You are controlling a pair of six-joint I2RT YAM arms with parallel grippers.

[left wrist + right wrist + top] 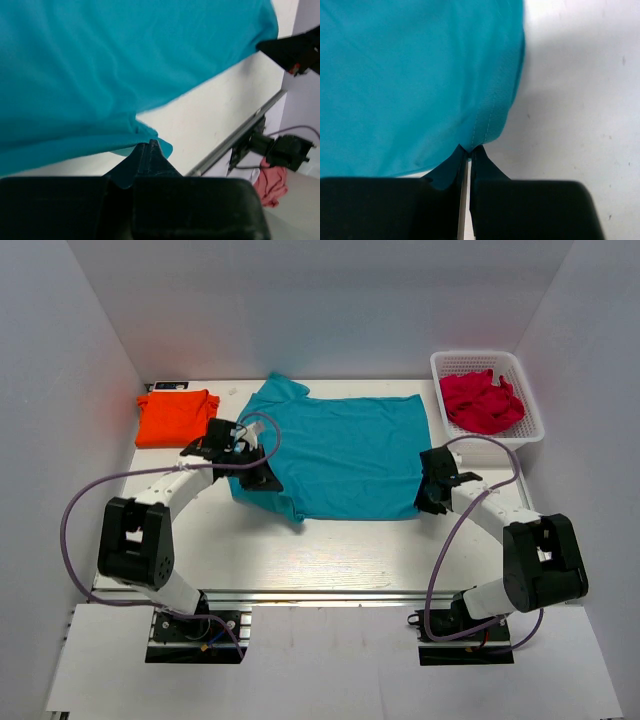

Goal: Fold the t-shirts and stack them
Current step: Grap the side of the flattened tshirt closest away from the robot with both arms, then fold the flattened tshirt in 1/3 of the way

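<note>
White basket of red cloth, perhaps shirts; both end effectors tight on teal t-shirt.

A: Any pattern on the teal shirt at the centre?
B: None, plain teal all over. The orange shirt at ten o'clock is plain too.
A: And at two o'clock?
B: A white basket with perforated walls, crimson cloth in it. White table, purple cables.

spread t-shirt central on table, folded t-shirt to its left, basket at back right holding cloth
</note>
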